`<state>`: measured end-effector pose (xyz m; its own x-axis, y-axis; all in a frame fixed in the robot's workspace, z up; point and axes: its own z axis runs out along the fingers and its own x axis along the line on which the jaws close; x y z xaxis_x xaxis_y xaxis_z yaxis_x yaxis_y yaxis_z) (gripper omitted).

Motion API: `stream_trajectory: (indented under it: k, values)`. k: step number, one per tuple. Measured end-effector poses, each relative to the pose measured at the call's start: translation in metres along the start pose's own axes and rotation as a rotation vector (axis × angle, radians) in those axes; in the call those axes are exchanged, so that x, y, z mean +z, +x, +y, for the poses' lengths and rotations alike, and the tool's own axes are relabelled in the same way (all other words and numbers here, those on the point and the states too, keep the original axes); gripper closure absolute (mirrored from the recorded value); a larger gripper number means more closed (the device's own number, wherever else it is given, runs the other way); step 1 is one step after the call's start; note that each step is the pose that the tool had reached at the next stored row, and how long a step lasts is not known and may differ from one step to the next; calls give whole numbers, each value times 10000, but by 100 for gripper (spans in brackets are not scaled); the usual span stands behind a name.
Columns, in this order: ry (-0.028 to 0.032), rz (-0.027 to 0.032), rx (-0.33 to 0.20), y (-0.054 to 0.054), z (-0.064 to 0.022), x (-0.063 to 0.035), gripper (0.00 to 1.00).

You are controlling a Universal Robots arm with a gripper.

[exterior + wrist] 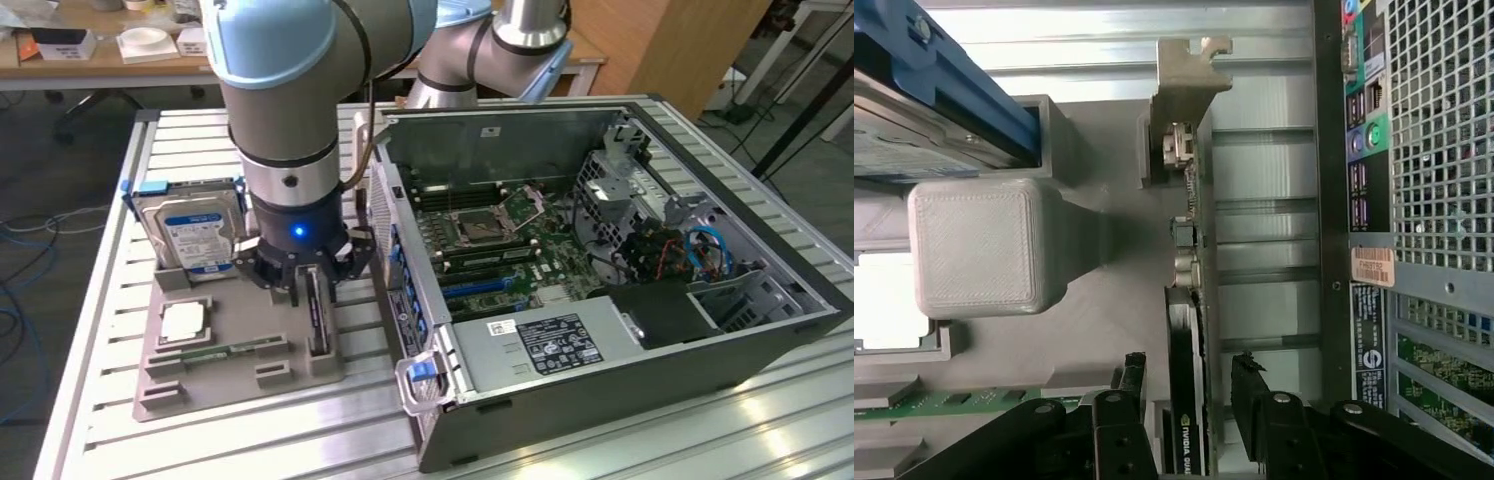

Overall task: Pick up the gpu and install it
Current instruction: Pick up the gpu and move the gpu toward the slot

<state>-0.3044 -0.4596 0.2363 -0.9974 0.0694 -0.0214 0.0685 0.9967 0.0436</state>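
The thin black gpu (318, 320) stands on edge in the grey holder (227, 345), silver bracket (1189, 75) at one end.

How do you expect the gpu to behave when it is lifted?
The gpu looks like a thin rigid board, so probably stiff, not floppy. Standing on edge in the grey holder, with a metal bracket at one end, it may tip if gripped off-centre. Its small ports look delicate.
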Motion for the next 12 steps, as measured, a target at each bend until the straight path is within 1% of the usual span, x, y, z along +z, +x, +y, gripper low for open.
stream_trajectory:
  k: [9,10,11,12]
  values:
    - [0,-4,-1,2,0,8,53]
    - [-1,-4,-1,2,0,8,54]
    - [-1,-4,-1,2,0,9,61]
    - [-1,-4,-1,2,0,9,61]
